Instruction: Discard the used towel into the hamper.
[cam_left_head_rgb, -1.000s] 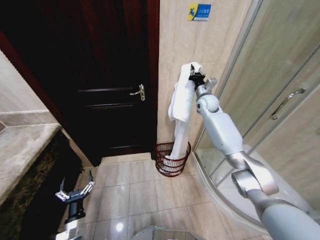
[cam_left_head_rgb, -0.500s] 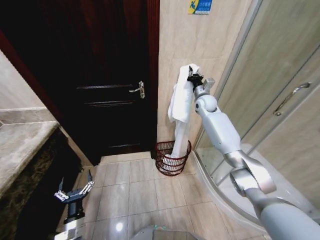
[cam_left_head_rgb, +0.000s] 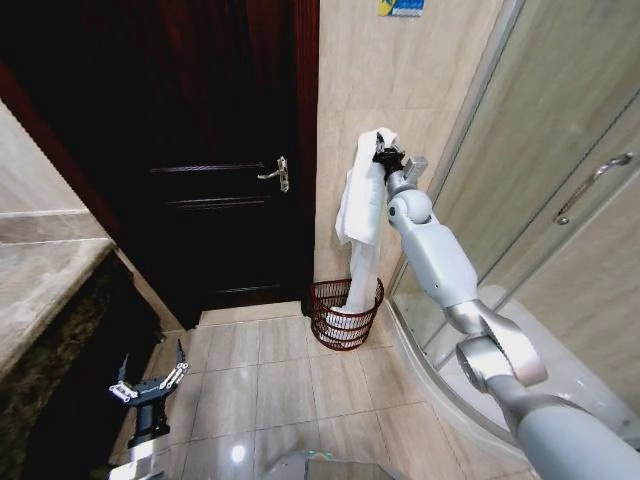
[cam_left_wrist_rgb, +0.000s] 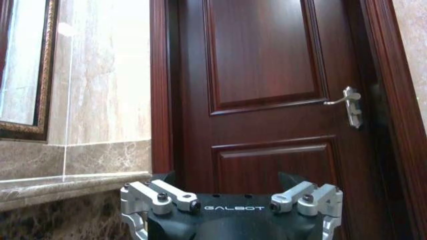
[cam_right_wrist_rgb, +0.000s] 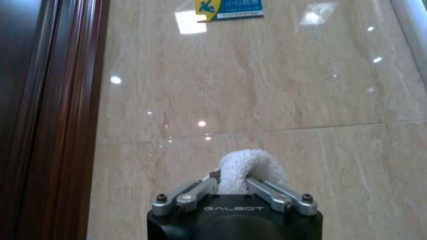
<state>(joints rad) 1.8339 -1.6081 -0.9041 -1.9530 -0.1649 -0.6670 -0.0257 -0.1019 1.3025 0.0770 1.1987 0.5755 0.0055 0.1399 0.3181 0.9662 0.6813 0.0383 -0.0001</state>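
Right pincer (cam_left_head_rgb: 384, 156), upper centre of frame, clenched on the top fold of the white towel (cam_left_head_rgb: 358, 215); I hold it high so the tail hangs straight into the hamper (cam_left_head_rgb: 346, 314) on the floor at the wall's foot. Left pincer (cam_left_head_rgb: 150, 381) idles lower left, fingers spread, holding nothing.

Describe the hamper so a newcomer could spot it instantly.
Start at the dark wooden door and move to the beige tiled wall beside it, next to the glass shower enclosure. On the floor at that wall's foot stands the hamper: a small round reddish-brown wire-weave basket, tapering downward. The long white towel held by the right gripper hangs into it.
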